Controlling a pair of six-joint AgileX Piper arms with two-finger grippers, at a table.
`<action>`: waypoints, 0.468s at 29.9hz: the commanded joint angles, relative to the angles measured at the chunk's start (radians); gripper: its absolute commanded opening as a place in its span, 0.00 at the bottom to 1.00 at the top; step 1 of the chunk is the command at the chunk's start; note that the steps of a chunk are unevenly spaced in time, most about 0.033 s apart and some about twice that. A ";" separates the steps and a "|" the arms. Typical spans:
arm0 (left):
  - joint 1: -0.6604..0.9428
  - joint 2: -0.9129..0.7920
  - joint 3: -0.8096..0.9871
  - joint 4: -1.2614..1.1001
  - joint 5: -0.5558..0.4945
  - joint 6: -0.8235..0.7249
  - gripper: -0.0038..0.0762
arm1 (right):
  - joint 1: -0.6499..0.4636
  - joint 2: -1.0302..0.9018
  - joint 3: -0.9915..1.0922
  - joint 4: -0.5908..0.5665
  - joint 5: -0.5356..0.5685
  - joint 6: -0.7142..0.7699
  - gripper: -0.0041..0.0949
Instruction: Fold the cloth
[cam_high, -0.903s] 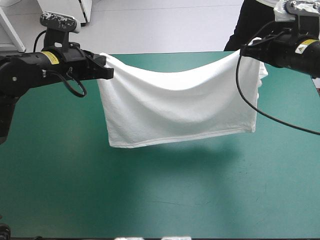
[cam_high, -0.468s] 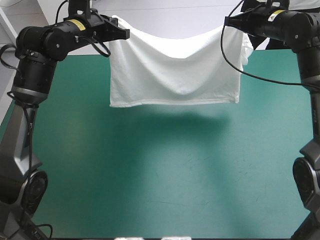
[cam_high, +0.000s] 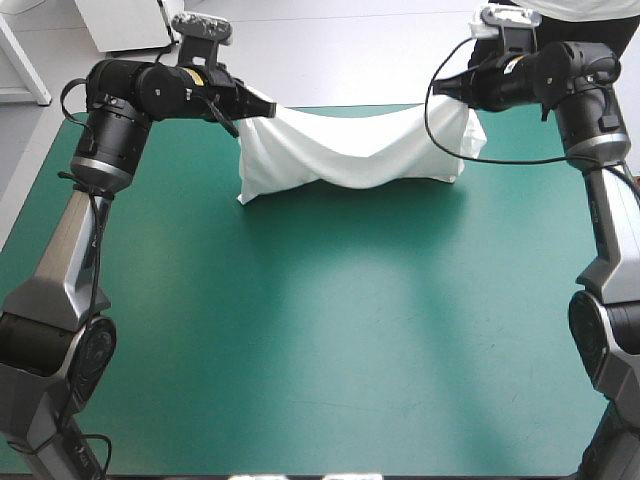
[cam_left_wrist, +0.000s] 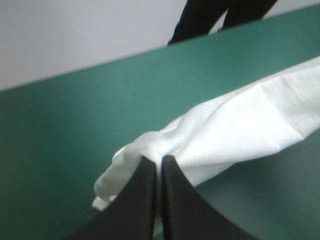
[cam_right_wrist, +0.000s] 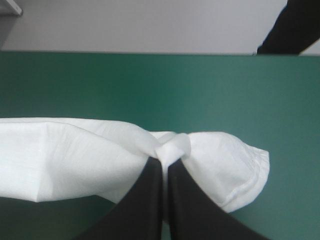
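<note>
The white T-shirt (cam_high: 350, 150) hangs in a sagging band between both arms near the table's far edge, its lower part resting on the teal-green cover. My left gripper (cam_high: 258, 104) is shut on the shirt's left top corner, the cloth (cam_left_wrist: 230, 130) bunched at my black fingertips (cam_left_wrist: 152, 167). My right gripper (cam_high: 452, 88) is shut on the right top corner; a knot of the shirt (cam_right_wrist: 100, 155) sits between those fingertips (cam_right_wrist: 172, 157), with a sleeve drooping beside them.
The teal-green cover (cam_high: 330, 340) spreads wide and bare in front of the shirt toward the near edge. The table's far edge (cam_high: 340, 106) runs just behind the cloth.
Both grippers have carried the shirt down and toward the far edge. Earlier it hung free in the air; now its lower part lies gathered on the cover.
</note>
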 joint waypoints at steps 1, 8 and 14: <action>0.000 -0.076 0.056 -0.025 0.013 -0.016 0.04 | -0.002 -0.093 0.148 0.006 -0.052 -0.046 0.02; 0.000 -0.154 0.231 -0.073 0.138 -0.014 0.04 | -0.002 -0.246 0.523 -0.029 -0.049 -0.064 0.02; 0.000 -0.252 0.434 -0.109 0.214 -0.006 0.04 | -0.002 -0.391 0.749 -0.029 -0.072 -0.072 0.02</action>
